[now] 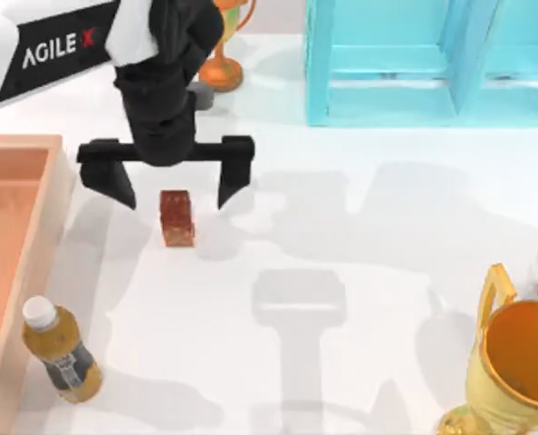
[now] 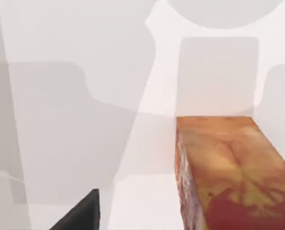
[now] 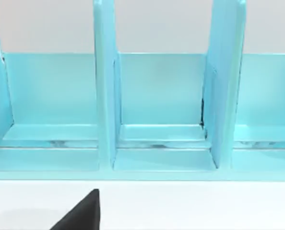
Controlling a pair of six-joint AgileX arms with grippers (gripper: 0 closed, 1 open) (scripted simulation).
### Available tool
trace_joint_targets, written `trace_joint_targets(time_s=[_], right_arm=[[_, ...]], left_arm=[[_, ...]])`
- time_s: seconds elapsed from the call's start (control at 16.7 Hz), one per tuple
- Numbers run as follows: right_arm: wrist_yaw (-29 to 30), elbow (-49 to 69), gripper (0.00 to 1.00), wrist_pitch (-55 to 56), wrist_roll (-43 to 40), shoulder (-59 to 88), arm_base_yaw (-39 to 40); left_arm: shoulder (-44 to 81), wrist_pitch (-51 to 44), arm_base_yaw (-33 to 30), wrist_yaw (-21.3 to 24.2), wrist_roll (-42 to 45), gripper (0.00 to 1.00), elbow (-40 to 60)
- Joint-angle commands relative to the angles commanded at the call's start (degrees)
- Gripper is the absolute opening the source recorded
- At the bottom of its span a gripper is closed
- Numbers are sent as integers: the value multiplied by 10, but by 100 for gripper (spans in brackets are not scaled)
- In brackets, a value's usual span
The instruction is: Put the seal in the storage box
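Nearest you, lower left of the top view: bottle (image 1: 59,355) standing on the worktop (image 1: 360,272), just beside the box (image 1: 15,236) wall. Not your target.

Up from there, left-centre: seal (image 1: 177,217) sits on the worktop, apart from the box, which runs down the left edge. Seal's long axis runs top-to-bottom in the frame, roughly.

Left pincer (image 1: 167,184) is right over the seal's far end, released wide, fingers (image 1: 109,177) straddling it w/ clearance both sides. Fingers line up left-right, i.e. across the seal's long axis, so you'd close on its narrow width. Good alignment, I'd say. Left wrist view has the seal (image 2: 229,172) close below and off to one side, so prob. a small centring nudge, then descend.

Left arm is clearly the nearer one; the right pincer's fingers can't be judged, parked facing the shelf (image 3: 157,120) far at upper right.
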Motion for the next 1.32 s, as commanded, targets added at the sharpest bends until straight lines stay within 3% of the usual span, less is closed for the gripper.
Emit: trace_joint_targets(time_s=[0.18,0.48,1.26,1.32], right_arm=[[0,0,100,0,0,0,0],[0,0,100,0,0,0,0],[0,0,100,0,0,0,0],[0,0,100,0,0,0,0]], left_arm=[[14,65,0,0,0,100,-53],[17,77,0,0,0,100,-65],[17,77,0,0,0,2,-65],[17,77,0,0,0,0,-65]])
